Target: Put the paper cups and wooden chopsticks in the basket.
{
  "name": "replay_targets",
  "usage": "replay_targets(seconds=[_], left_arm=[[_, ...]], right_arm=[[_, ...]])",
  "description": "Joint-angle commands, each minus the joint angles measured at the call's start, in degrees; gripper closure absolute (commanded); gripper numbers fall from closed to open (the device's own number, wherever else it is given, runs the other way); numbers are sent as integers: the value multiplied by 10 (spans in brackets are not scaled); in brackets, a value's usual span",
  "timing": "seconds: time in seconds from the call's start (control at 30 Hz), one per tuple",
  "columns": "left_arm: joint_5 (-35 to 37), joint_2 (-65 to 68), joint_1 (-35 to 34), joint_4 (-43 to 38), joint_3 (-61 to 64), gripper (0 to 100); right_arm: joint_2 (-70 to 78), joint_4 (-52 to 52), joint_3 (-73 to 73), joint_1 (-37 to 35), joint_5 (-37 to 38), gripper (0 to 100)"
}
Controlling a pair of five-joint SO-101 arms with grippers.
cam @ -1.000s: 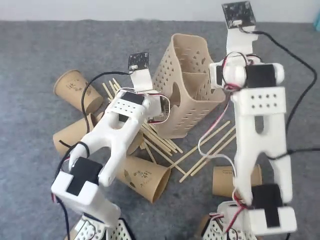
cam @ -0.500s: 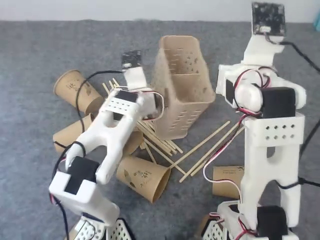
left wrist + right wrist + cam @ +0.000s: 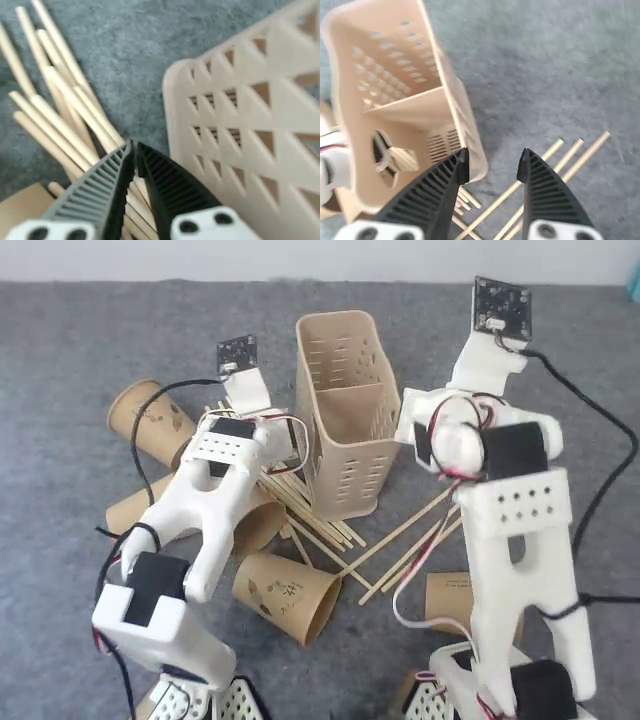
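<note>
By my reckoning nothing is done yet: the beige perforated plastic basket (image 3: 345, 465) looks empty, and every piece lies out on the grey felt tabletop (image 3: 60, 340).

At the far left, brown paper cups (image 3: 150, 422) lie on their sides. Another cup (image 3: 290, 595) lies nearer me toward the middle, mouth facing near and right.

The left gripper (image 3: 134, 146) is pressed together tip to tip, with nothing I can see between. It sits over the bundle of pale wooden chopsticks (image 3: 65, 115), just left of the basket's wall. That bundle's long axes run from far-left to near-right.

The basket stands upright, mouth up, long axis vertical. The right gripper (image 3: 492, 162) is partly open, hanging over the basket's right wall.

Right of the basket, loose chopsticks (image 3: 400, 530) slant from near-left to far-right. A last cup (image 3: 445, 600) lies on its side at near right, partly behind the right arm.
</note>
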Motion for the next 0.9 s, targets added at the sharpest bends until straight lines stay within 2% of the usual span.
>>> replay_targets(seconds=[0.0, 0.2, 0.43, 0.53, 0.63, 0.8, 0.87], left_arm=[[-4, -11, -36, -10, -35, 988], [-4, -76, -75, -13, -17, 988], [-7, -135, -75, -26, 26, 988], [-8, -142, -76, -64, 52, 988], [-8, -142, -76, -81, 65, 988], [-8, -142, -76, -82, 65, 988], [-8, -142, -76, -82, 65, 988]], right_arm=[[-39, -10, -6, -27, -7, 821], [-7, -16, 22, -27, -14, 821], [51, -27, 28, -27, -25, 824], [84, -27, 26, -25, -24, 890], [111, -45, 25, -3, 14, 998], [131, -85, 24, 46, 65, 989], [131, -118, 19, 62, 118, 991]])
